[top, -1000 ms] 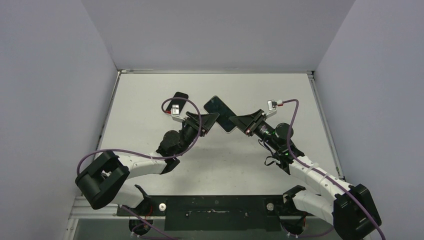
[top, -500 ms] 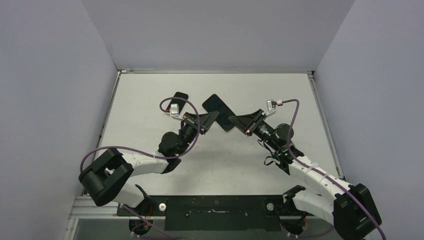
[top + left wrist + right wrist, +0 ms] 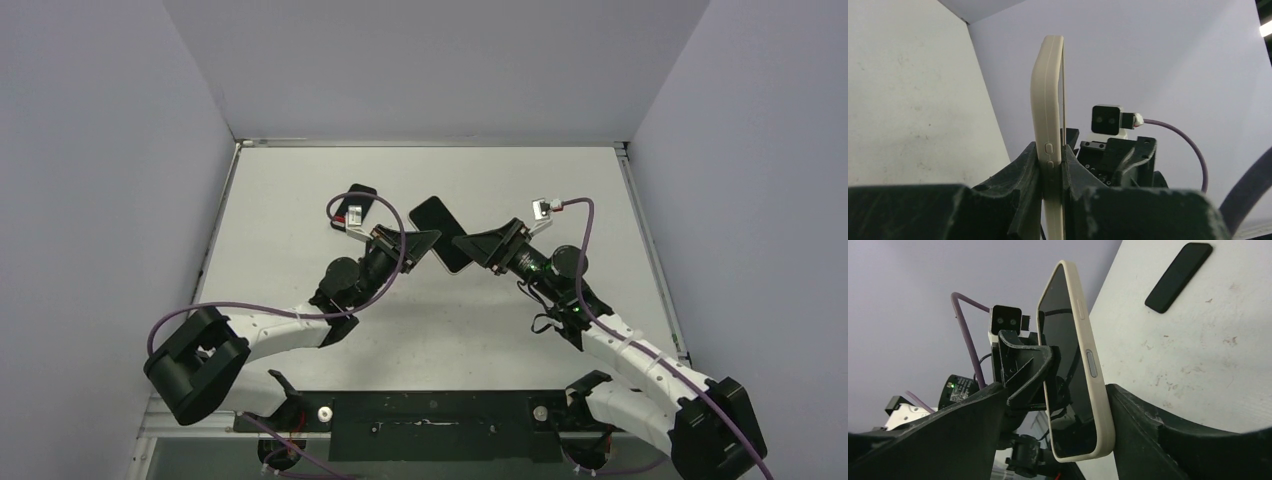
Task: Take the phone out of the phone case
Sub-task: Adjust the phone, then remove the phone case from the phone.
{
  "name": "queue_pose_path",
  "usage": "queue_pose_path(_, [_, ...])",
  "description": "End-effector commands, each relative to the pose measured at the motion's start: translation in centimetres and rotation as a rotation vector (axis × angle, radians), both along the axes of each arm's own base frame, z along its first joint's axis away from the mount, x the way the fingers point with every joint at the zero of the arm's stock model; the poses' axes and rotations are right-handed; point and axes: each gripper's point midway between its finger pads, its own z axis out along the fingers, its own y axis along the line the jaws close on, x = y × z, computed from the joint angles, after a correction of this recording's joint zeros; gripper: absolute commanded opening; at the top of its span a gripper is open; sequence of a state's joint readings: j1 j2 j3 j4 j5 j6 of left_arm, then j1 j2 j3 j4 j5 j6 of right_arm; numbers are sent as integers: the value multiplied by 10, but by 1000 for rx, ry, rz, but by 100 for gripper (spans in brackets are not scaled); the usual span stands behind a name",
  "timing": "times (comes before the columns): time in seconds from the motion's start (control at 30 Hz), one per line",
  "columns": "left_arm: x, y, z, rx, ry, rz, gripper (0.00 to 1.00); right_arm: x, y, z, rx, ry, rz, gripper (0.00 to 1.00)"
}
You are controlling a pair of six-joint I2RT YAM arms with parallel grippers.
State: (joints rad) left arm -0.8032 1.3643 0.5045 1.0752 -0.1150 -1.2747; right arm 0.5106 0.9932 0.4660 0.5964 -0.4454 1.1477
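1. The phone [image 3: 445, 232] sits in its cream phone case [image 3: 1087, 405]. It appears to be held clear of the table [image 3: 290, 180] near the table's middle, tilted, with the dark screen partly facing up in the top view.
2. The left end effector [image 3: 1052, 167] reaches in from 8 o'clock and is clamped on the middle of one long side of the cased phone. One finger presses the back of the case and the other the screen side, right by the side buttons [image 3: 1049, 148].
3. The right end effector [image 3: 1055, 390] comes in from 4 o'clock with its jaws apart and the phone between them. One finger is close to the case's edge, though I cannot tell if it touches, and the other leaves a clear gap.
4. The phone itself is likely stiff and moderately heavy, with a smooth, slippery glass face that would not survive a drop well.
5. The case looks soft and rubbery, so it should be grippy and should flex at its lip and corners.
6. A clamp across both screen and back pins the phone into the case. A better hold is probably on the case's rim at the free 12 o'clock corner, peeling it back while the other end effector steadies the phone's edges.
7. A black slab [image 3: 357, 205] lies flat at 10 o'clock from the phone, well apart from it.
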Motion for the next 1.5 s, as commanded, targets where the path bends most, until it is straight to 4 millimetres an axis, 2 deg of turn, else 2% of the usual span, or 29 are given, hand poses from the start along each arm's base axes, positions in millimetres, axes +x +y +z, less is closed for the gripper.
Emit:
queue_pose_path(0.0, [-2,10,49,-64,-81,15,0,2,-7,33,-100,-183,-35,76])
queue_pose_path(0.1, [-2,16,48,-81,-74,15,0,4,-14,32,-171,-225,-62,85])
queue_pose_path(0.17, [-1,20,46,-95,-66,15,0,6,-19,31,-205,-246,-76,87])
queue_pose_path(0.3, [0,27,43,-104,-61,35,0,13,-38,30,-230,-238,-160,86])
queue_pose_path(0.47, [5,29,43,-78,-64,56,0,13,-58,33,-230,-329,-251,81])
queue_pose_path(0.57, [11,30,39,-85,-25,71,0,9,-62,33,-207,-374,-260,81])
queue_pose_path(0.8, [20,32,45,-130,1,100,0,2,-42,26,-116,-337,-150,80])
queue_pose_path(0.97, [28,23,58,-177,5,104,0,-7,-23,30,-70,-350,-84,78])
queue_pose_path(1.33, [30,13,72,-258,7,100,0,-12,-3,27,5,-314,-33,71])
queue_pose_path(1.47, [27,12,75,-279,4,93,0,-11,1,34,19,-324,-33,68])
